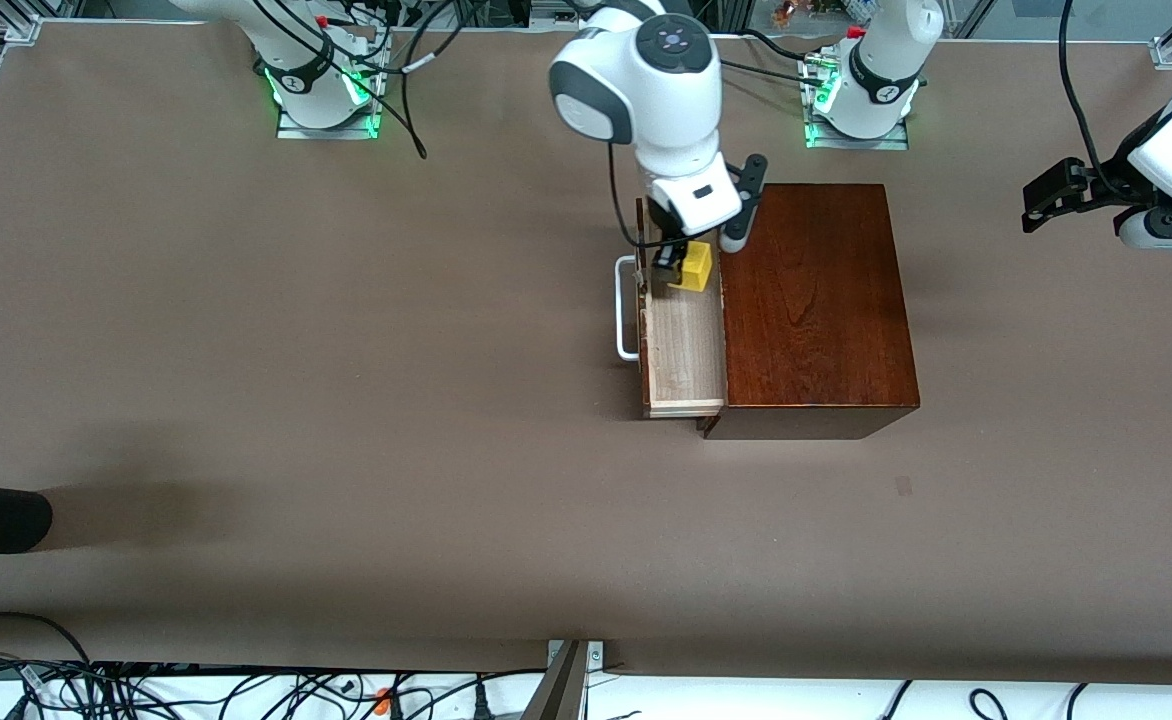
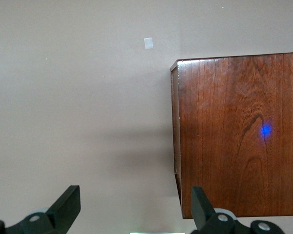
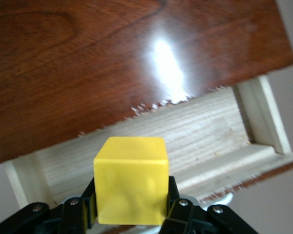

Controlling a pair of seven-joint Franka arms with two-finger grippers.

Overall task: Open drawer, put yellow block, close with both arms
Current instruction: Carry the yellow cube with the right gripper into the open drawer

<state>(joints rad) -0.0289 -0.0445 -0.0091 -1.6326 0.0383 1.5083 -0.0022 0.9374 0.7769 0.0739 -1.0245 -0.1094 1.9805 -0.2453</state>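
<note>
The yellow block (image 1: 695,266) is clamped between the 2 fingers (image 3: 177,207) of the right tool (image 1: 683,265), hanging over the pulled-out drawer (image 1: 684,345). In the front view it sits above the tray's 12 o'clock end, close to the edge of the dark wooden box (image 1: 816,300). The drawer's pale floor is bare below it, and its white handle (image 1: 626,308) points toward the right arm's end of the desk (image 1: 296,400).

The left tool (image 1: 1036,205) hovers over the desk at the box's 3 o'clock side in the front view, well apart from it, fingers (image 2: 68,207) spread wide and holding nothing; that arm waits.
</note>
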